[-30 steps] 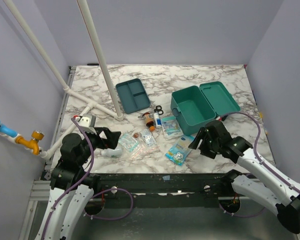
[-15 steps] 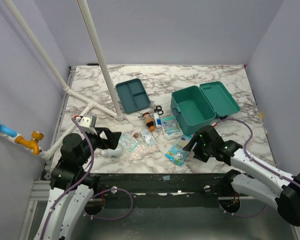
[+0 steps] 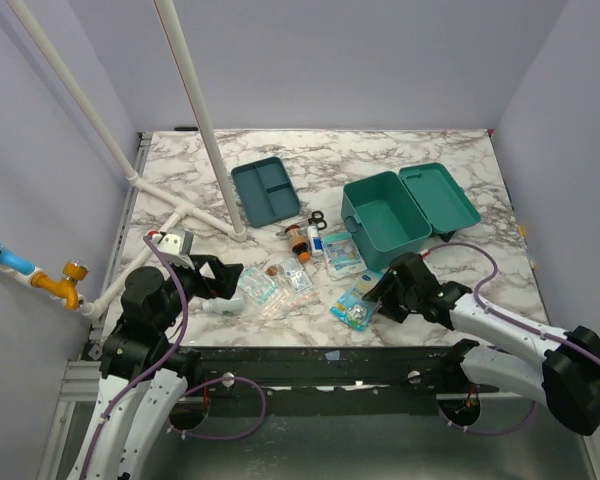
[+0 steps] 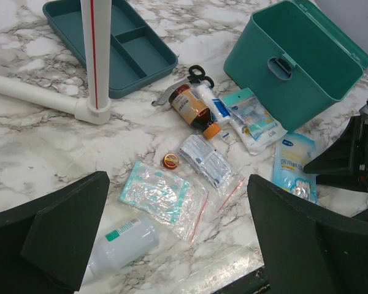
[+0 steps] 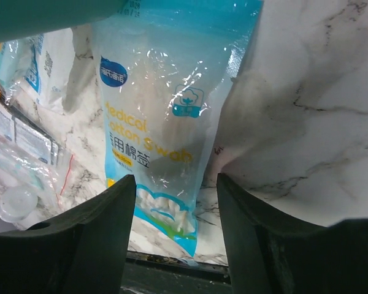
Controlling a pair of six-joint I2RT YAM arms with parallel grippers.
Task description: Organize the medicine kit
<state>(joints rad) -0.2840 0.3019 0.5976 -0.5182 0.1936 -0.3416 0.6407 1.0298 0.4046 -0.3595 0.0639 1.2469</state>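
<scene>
- The deep teal-green plastic medicine kit stands lid-open on the marble worktop, just beyond my right end effector.
- The blue cotton-swab packet lies lengthwise towards the kit, straddled by that half-wide end effector.
- My left end effector gapes wide, farther off.

**Left arm folded back, right arm stretched low**

The left arm is bent close above its base. The left gripper is raised and points forward, jaws spread wide. The right arm reaches low and toward the left, wrist tipped downward. The right gripper has its fingers parted.
</scene>
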